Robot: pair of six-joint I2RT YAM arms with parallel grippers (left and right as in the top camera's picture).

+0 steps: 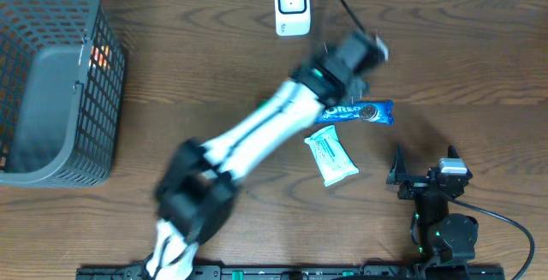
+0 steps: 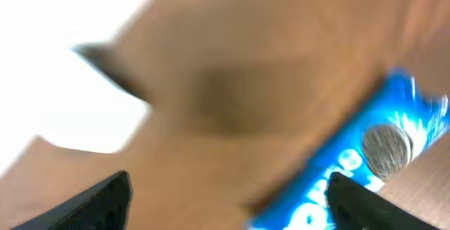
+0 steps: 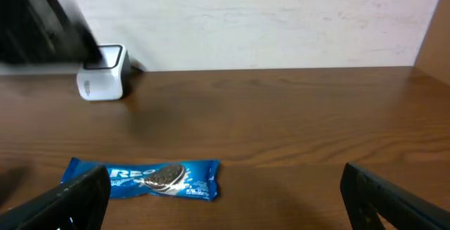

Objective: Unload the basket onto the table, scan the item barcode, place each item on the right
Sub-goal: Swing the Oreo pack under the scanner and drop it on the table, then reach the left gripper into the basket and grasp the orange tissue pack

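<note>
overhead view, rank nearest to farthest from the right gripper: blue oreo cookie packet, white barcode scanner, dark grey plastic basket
1. Blue Oreo cookie packet, mid-table, just forward-left of the right gripper.
2. White barcode scanner, at the table's far edge.
3. Dark grey plastic basket, far left side.

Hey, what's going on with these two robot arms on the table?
The left arm is stretched across the table, and the left gripper is open next to a blue Oreo packet, which lies on the wood, not held. A pale packet lies near it. The white barcode scanner stands at the far edge. The right gripper sits open and empty.
</note>
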